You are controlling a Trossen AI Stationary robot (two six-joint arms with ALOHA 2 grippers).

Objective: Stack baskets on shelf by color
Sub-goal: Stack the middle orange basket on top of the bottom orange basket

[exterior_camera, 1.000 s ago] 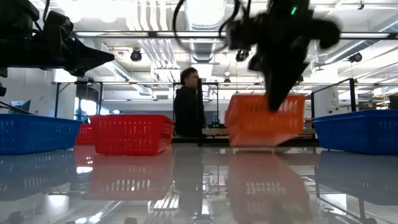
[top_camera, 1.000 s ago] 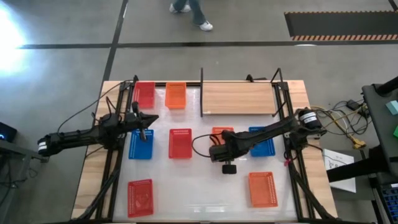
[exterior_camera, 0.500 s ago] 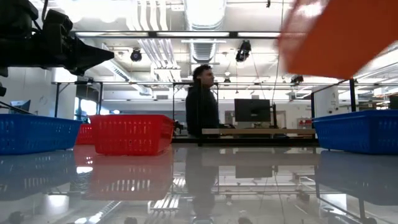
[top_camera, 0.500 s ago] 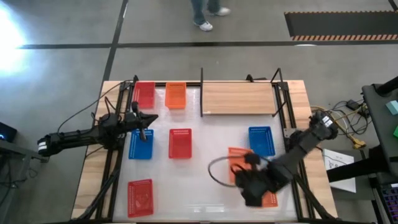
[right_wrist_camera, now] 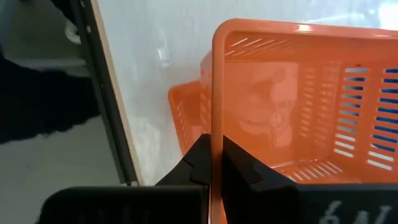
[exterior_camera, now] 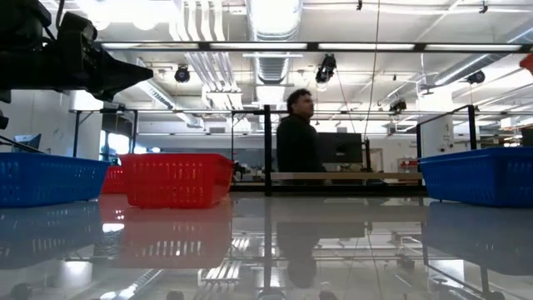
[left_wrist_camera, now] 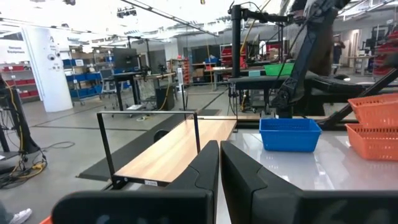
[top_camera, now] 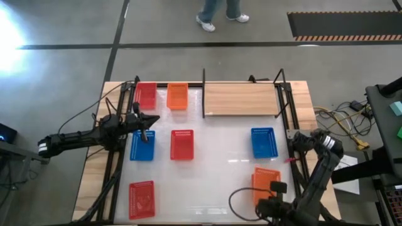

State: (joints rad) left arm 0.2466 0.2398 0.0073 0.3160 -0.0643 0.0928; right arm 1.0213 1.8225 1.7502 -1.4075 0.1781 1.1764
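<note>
My right gripper (top_camera: 271, 199) is near the table's near right corner, shut on an orange basket (right_wrist_camera: 298, 112). It holds that basket over a second orange basket (right_wrist_camera: 185, 118) that rests on the tabletop. My left gripper (top_camera: 148, 123) is shut and empty, hovering over the far end of a blue basket (top_camera: 142, 145). A red basket (top_camera: 146, 94) and an orange basket (top_camera: 178, 96) sit at the far left. Other baskets sit at mid-table (top_camera: 183, 144), at the right (top_camera: 264, 142) and at the near left (top_camera: 142, 199). The wooden shelf (top_camera: 240, 99) stands at the far edge. My right gripper pinches the rim of one wall of the orange basket (right_wrist_camera: 212, 127), with one finger inside the basket and one outside. The fingers come from the table's near side, slanting down. The basket is lifted off the table, above the second orange basket.
The shelf board is bare between its black posts (top_camera: 203, 94). The left blue basket (exterior_camera: 42, 179), the middle red basket (exterior_camera: 175, 179) and the right blue basket (exterior_camera: 479, 175) show in the low view. A person (exterior_camera: 297, 137) stands beyond the table. Black frame bars run along both table sides.
My right gripper has swung from mid-table toward the near right corner. It has carried the orange basket up, clear of the table, and over the other orange basket. My left arm has kept still. The person behind the table has walked to the right.
</note>
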